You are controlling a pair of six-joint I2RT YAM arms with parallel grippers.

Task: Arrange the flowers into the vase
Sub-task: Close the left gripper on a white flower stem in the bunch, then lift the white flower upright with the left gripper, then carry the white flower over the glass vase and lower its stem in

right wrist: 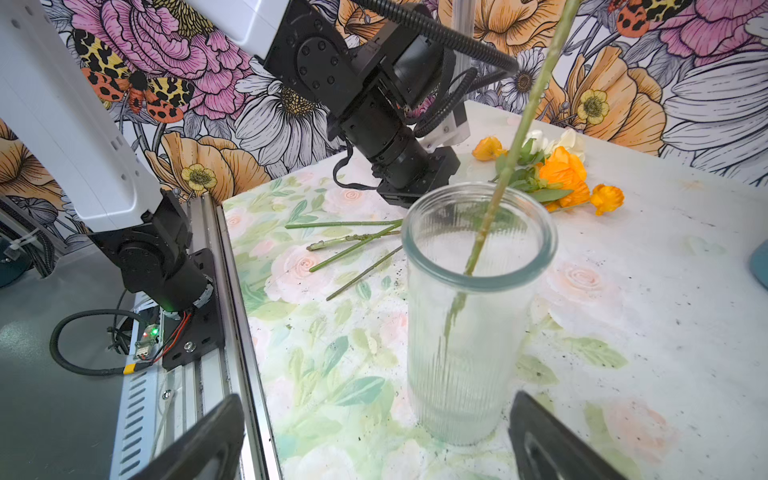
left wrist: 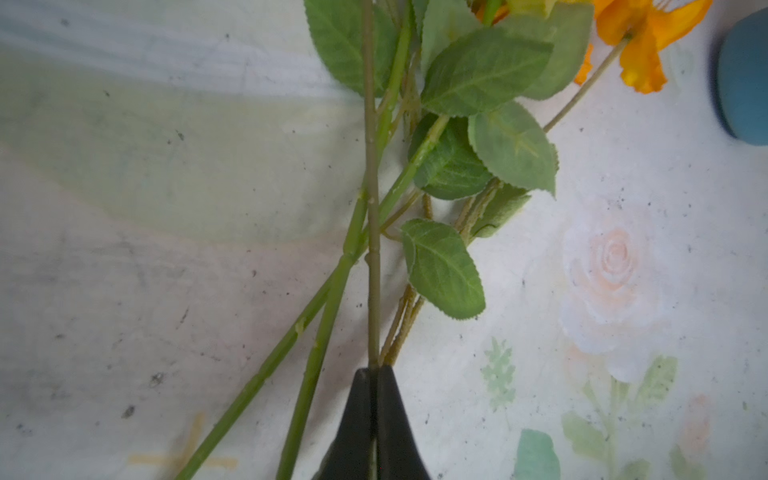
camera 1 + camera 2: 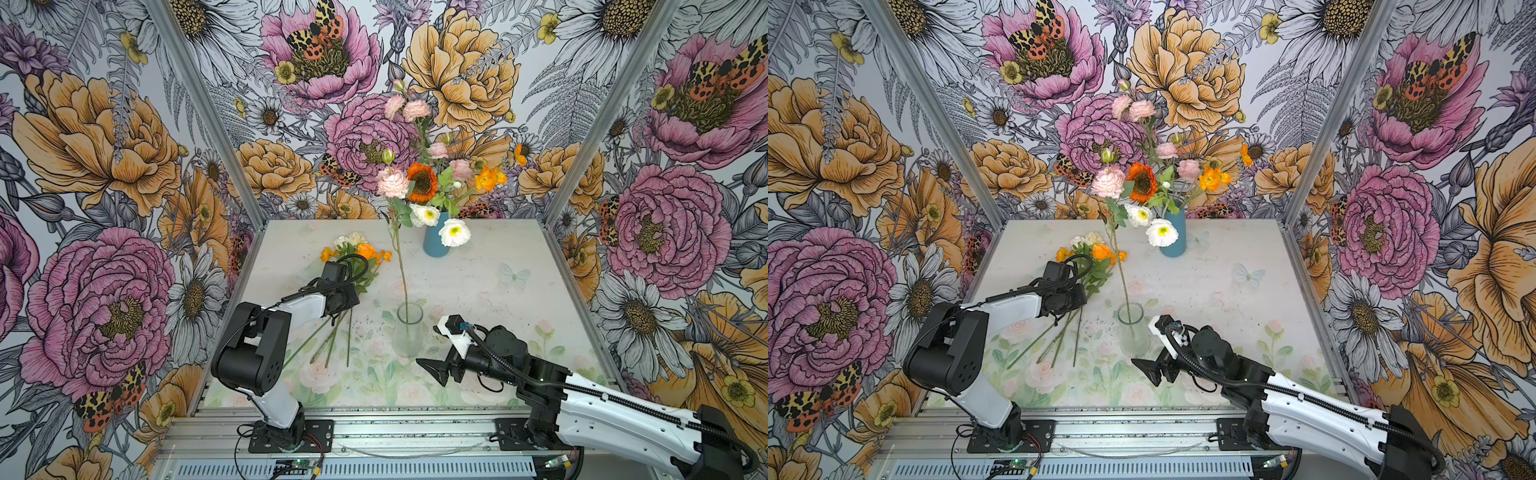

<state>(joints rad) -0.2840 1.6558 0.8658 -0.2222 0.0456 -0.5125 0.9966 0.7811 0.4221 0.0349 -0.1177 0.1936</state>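
The left gripper (image 2: 376, 374) is clamped shut on one thin olive-green stem (image 2: 372, 208) in the bundle of loose orange and cream artificial flowers (image 3: 357, 253), which lies flat on the pastel-printed tabletop (image 3: 519, 291). The held stem's long axis runs straight out from the fingertips, with the heads at the far side and the cut ends at the near side. The clear ribbed glass vase (image 3: 408, 332), in which one pink ruffled flower (image 3: 392, 183) is already stood, is located beside the bundle, on the right arm's side. The right gripper (image 1: 378, 440) is held wide apart just before the vase, touching nothing. The stem is judged to need lifting and tipping upright, cut end down, before insertion.
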